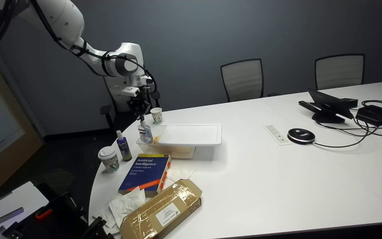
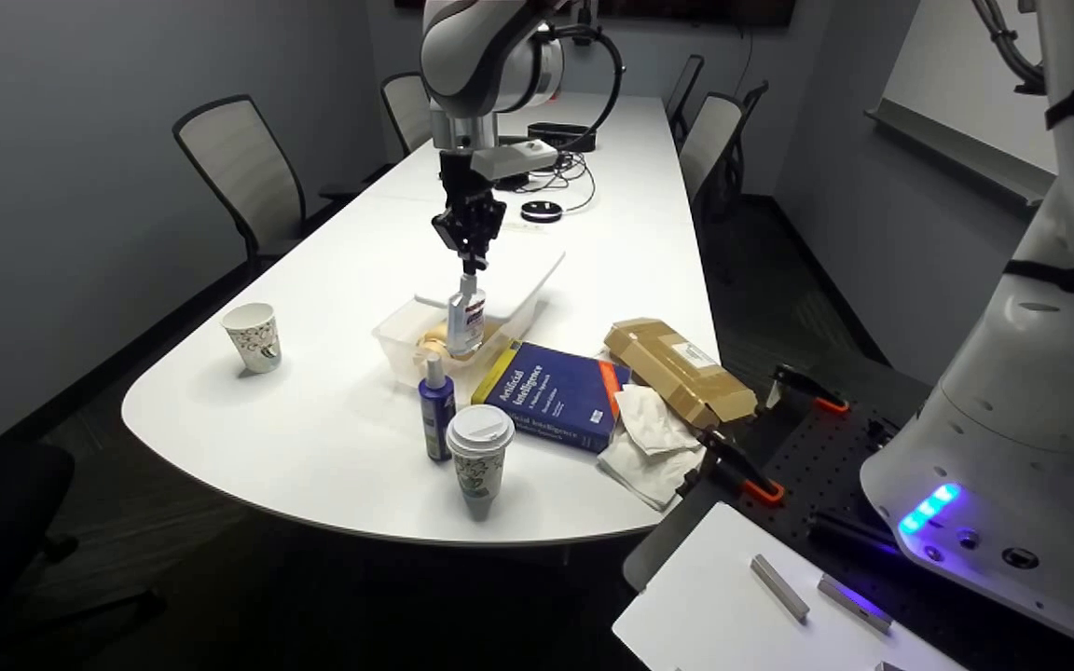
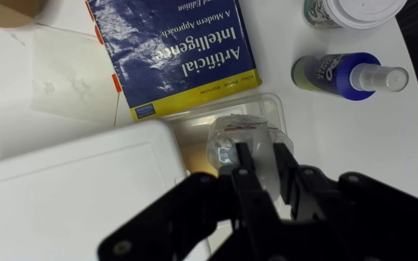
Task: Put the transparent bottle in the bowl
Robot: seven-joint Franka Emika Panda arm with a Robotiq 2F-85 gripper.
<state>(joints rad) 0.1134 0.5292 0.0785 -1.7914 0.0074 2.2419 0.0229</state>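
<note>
The transparent bottle (image 1: 145, 133) has a pale pump top and a label; it also shows in an exterior view (image 2: 465, 321) and in the wrist view (image 3: 221, 143). My gripper (image 1: 142, 117) is above it, with its fingers on both sides of the pump top (image 3: 262, 148), shut on it. It also shows in an exterior view (image 2: 470, 267). The bottle is over or inside the open end of a clear plastic container (image 2: 397, 352); I cannot tell whether its base touches anything. The container's rim shows in the wrist view (image 3: 278, 108). No round bowl is in view.
A white lid (image 1: 191, 134) covers part of the container, which holds a tan item (image 2: 433, 341). Nearby stand a blue spray bottle (image 1: 124, 146), a lidded cup (image 1: 109, 161) and an open cup (image 1: 157, 115). A blue book (image 1: 146, 171) and a cardboard box (image 1: 161, 212) lie beside it.
</note>
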